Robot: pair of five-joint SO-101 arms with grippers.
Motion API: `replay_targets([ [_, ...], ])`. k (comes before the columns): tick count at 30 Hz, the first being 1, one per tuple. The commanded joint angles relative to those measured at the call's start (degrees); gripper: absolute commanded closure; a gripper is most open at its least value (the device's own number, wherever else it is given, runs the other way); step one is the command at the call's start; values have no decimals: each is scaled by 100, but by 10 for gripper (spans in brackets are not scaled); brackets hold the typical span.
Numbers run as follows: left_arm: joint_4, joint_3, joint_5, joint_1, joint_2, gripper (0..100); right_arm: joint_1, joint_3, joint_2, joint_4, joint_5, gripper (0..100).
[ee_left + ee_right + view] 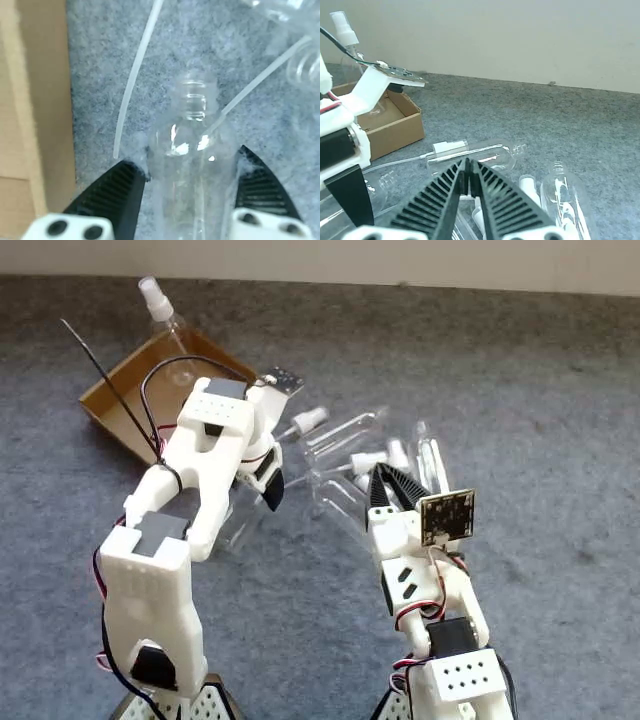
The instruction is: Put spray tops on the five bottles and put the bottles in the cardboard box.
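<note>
there, a clear uncapped bottle (195, 125) lay on its side at the middle of the left wrist view, between the spread jaws of the left gripper (189, 162). the right gripper (469, 172) was closed, jaws meeting, beside a clutter of clear bottles (350, 430) and white spray tops (368, 458) at the high view's centre. the cardboard box (120, 390) sat at upper left, one capped bottle (165, 325) standing in it. grey carpet (520, 390) lay underneath, with a pale wall (520, 35) behind.

The left arm (190, 480) and right arm (432, 590) are white plastic shells with black motor blocks and red and black cables (100, 580). The right arm's fingers (437, 200) are black and ribbed; a square circuit board (446, 516) sits at its wrist.
</note>
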Motion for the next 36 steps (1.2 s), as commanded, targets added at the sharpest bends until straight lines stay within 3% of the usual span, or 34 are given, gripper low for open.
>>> replay_targets([
  [1,97,-127,44,-40,-48,811,13,989,-48,48,-9,991],
  [11,97,-4,-290,-48,-48,804,13,989,-48,48,-9,991],
  [16,97,-4,-308,-57,-48,709,13,989,-48,48,-9,991],
  [31,132,-4,-316,-48,-48,880,22,989,-48,40,-9,991],
  [36,264,-40,-316,-40,-101,882,22,980,-48,40,-9,991],
])
